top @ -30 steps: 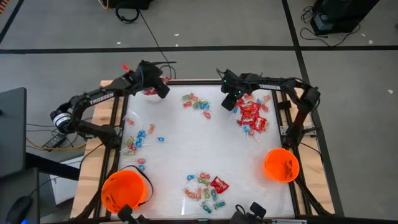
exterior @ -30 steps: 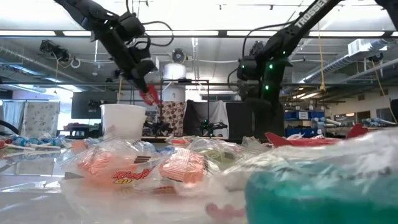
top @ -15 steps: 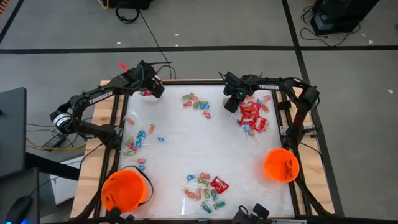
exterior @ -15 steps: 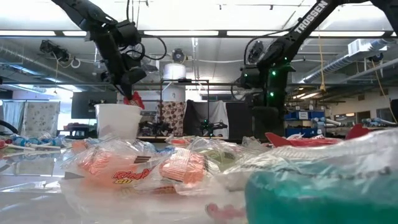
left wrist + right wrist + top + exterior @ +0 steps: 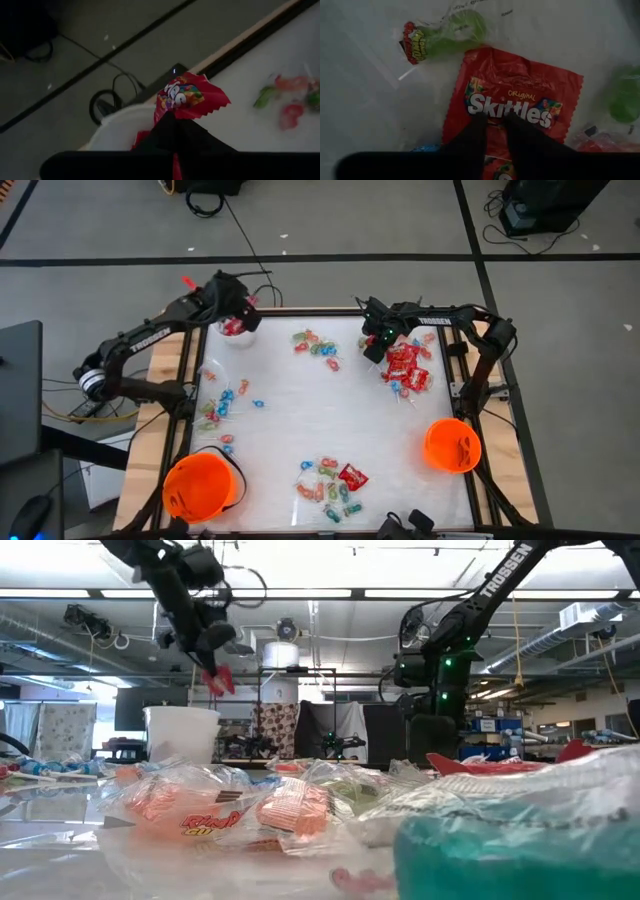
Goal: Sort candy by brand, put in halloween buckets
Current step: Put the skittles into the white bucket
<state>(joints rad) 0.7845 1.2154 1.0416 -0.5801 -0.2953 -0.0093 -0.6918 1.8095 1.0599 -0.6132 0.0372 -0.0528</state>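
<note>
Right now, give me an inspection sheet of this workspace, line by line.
Surface: white table, wooden edges.
Job's things: white pail at far left corner with red packets inside; two orange buckets near the front corners; red Skittles packets piled far right.
Clutter: mixed candy clusters far centre, left and near centre.
Claws: left claw shut on a red packet above the white pail; right claw on a Skittles packet, grip unclear.
Cables: black cables on floor.
Surroundings: workshop room, nobody seen.

Two orange buckets (image 5: 201, 487) (image 5: 452, 445), one white cup (image 5: 236, 330), two arms.
</note>
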